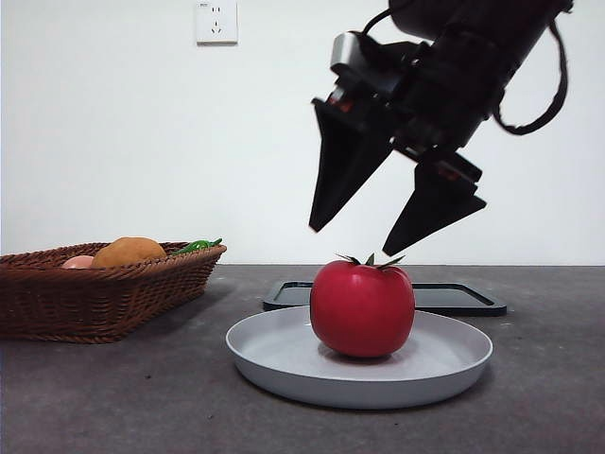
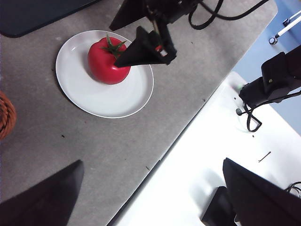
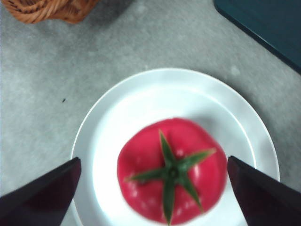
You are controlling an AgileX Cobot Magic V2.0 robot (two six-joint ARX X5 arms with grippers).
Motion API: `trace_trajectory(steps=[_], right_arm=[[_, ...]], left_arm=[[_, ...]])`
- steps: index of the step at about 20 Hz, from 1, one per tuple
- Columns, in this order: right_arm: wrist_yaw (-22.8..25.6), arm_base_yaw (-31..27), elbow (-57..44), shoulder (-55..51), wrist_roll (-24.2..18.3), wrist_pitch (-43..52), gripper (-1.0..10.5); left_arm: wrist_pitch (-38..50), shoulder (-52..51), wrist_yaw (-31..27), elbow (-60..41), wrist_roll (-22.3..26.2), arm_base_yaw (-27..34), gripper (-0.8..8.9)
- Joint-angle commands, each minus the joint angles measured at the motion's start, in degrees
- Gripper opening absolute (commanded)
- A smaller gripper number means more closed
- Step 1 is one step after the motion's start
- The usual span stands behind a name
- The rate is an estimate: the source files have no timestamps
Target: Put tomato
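The glossy red tomato [image 1: 362,307] [image 2: 108,61] [image 3: 171,169] with a green spiky stem stands upright in the middle of a pale round plate [image 1: 274,364] [image 2: 103,96] [image 3: 141,103]. Just above it hangs my right gripper [image 1: 350,241] [image 2: 113,47] [image 3: 153,160]. It is open, with a jaw on either side of the stem, and touches nothing. My left gripper [image 2: 152,162] is open and empty, high over the table's near edge and away from the plate.
A wicker basket [image 1: 95,293] [image 2: 4,115] [image 3: 47,9] stands left of the plate, holding an orange-brown fruit [image 1: 128,252], a pale pink fruit [image 1: 77,262] and something green [image 1: 197,246]. Behind the plate lies a dark flat tray [image 1: 463,298] [image 2: 28,14] [image 3: 263,23].
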Motion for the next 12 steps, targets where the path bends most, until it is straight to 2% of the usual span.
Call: trace_trajectory(steps=[1, 3, 10, 12], right_arm=[[2.8, 1.2, 0.9, 2.6, -0.5, 0.5, 5.0], [3.5, 1.3, 0.9, 4.2, -0.5, 0.8, 5.4], [3.1, 2.4, 0.9, 9.2, -0.4, 2.0, 5.4], [3.3, 3.0, 0.9, 9.4, -0.4, 2.1, 4.8]], left_arm=[[0.4, 0.4, 0.2, 0.8, 0.6, -0.2, 4.68], [0.4, 0.4, 0.2, 0.8, 0.6, -0.2, 4.68], [0.6, 0.4, 0.2, 0.8, 0.6, -0.2, 4.68], [0.6, 0.4, 0.2, 0.8, 0.6, -0.2, 4.68]])
